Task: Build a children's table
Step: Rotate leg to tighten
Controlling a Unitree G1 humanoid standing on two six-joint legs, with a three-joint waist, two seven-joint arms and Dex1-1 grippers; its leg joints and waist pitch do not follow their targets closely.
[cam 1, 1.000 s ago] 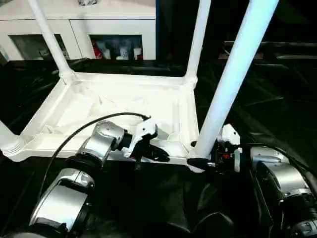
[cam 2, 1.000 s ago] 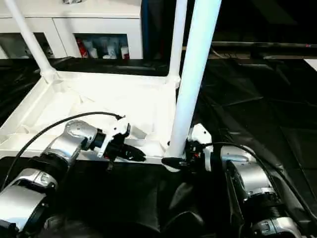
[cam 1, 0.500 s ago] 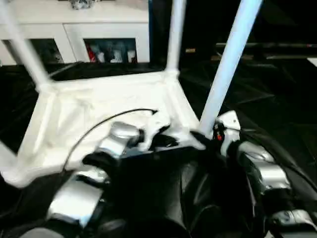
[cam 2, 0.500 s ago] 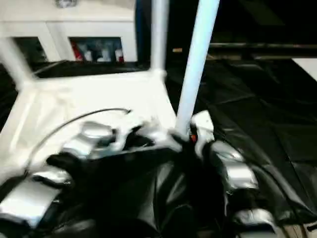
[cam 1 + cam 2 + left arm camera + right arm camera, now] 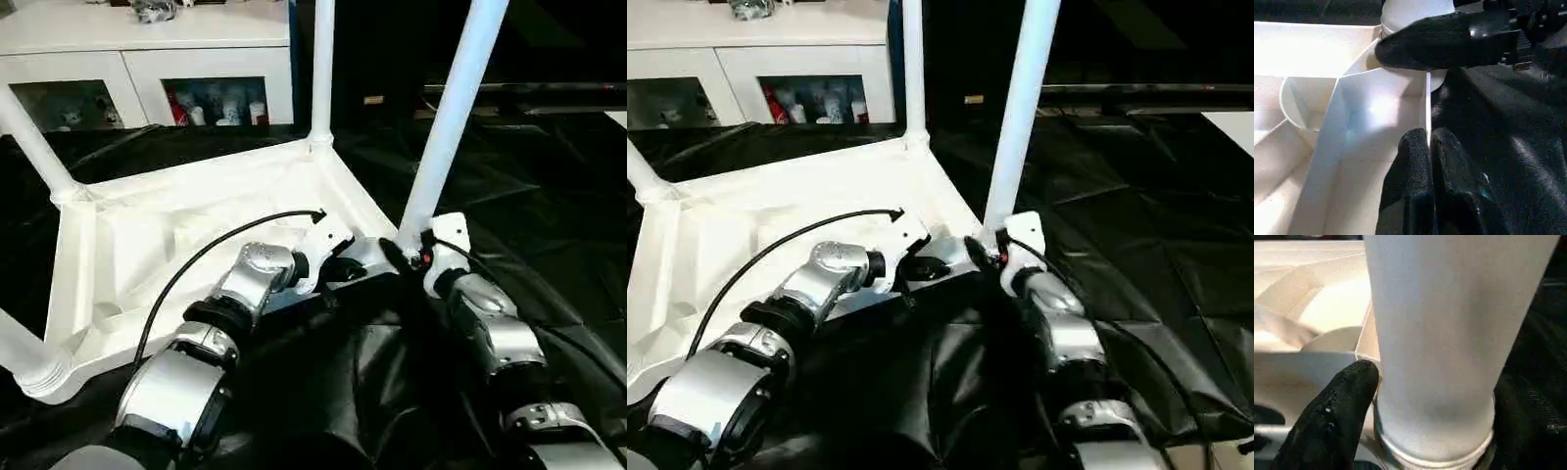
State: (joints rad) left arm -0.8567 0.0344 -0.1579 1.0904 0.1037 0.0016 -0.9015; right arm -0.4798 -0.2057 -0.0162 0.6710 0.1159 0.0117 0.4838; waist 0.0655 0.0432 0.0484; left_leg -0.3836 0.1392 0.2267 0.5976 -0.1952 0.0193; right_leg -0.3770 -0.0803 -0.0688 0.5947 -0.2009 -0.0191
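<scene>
Tabletop (image 5: 196, 225) rim pinched in left jaws (image 5: 1428, 147); right jaws (image 5: 1430, 396) clasping near leg (image 5: 446, 127).

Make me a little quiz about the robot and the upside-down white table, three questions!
1. True or false: the tabletop lies with its ribbed underside up.
2. How many legs stand in its corners?
A. two
B. four
3. Fill in: the left gripper pinches the tabletop's thin ____.

Key:
1. True.
2. B: near-right leg, far-right leg, far-left leg, near-left leg.
3. Rim. The right gripper sits around the near-right leg's base.
</scene>
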